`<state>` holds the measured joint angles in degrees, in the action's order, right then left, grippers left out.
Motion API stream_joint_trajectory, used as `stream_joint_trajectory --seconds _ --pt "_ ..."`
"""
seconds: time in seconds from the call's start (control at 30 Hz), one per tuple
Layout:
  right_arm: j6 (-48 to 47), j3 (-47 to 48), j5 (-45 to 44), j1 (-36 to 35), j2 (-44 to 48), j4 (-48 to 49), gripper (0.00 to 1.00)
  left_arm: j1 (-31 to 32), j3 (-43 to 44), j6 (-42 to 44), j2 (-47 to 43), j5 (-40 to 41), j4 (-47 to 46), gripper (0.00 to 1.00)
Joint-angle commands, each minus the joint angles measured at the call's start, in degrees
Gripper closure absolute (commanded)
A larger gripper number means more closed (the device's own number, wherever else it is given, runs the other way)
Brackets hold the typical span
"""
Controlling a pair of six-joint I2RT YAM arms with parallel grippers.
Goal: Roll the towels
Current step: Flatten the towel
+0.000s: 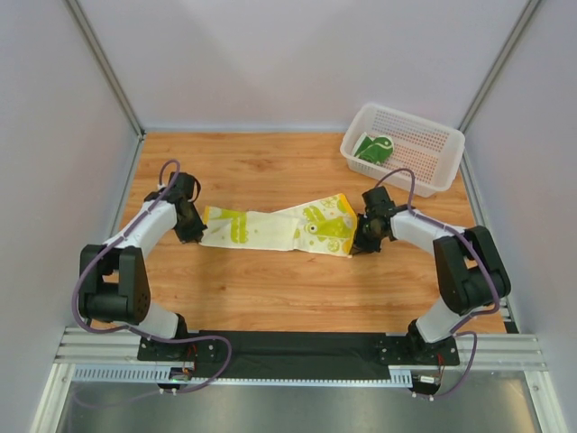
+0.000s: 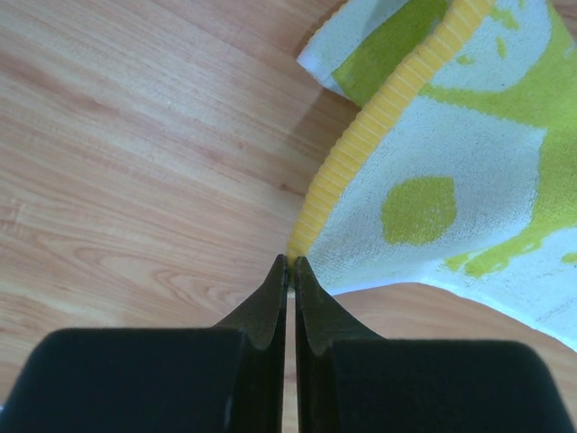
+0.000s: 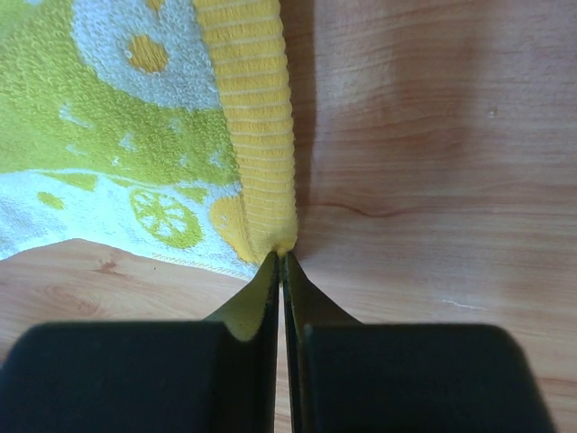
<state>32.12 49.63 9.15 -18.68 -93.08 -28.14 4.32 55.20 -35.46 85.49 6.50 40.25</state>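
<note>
The cream-yellow towel with lime-green blobs lies stretched across the middle of the table between the two grippers. My left gripper is shut on the towel's left corner; in the left wrist view the jaws pinch the ribbed yellow hem. My right gripper is shut on the towel's right corner, pinching the yellow hem at the tips. The dark green towel with white lines lies folded in the basket.
A white perforated plastic basket stands at the back right of the wooden table. Grey walls enclose the table on three sides. A black mat lies at the near edge between the arm bases.
</note>
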Motion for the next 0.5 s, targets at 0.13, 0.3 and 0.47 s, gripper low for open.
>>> stream_joint_trajectory --seconds 0.13,0.3,0.47 --pt "-1.53 10.1 -1.77 -0.75 -1.58 -6.21 1.0 -0.27 10.52 2.59 0.46 -1.67 5.79 1.0" --pt "-2.59 25.14 -0.62 -0.57 -5.0 -14.46 1.0 -0.27 24.12 4.43 5.19 -2.46 11.07 1.0" --pt "-4.08 46.5 -0.1 1.09 -9.4 -25.44 1.0 -0.27 39.96 8.04 10.48 -6.06 18.36 1.0"
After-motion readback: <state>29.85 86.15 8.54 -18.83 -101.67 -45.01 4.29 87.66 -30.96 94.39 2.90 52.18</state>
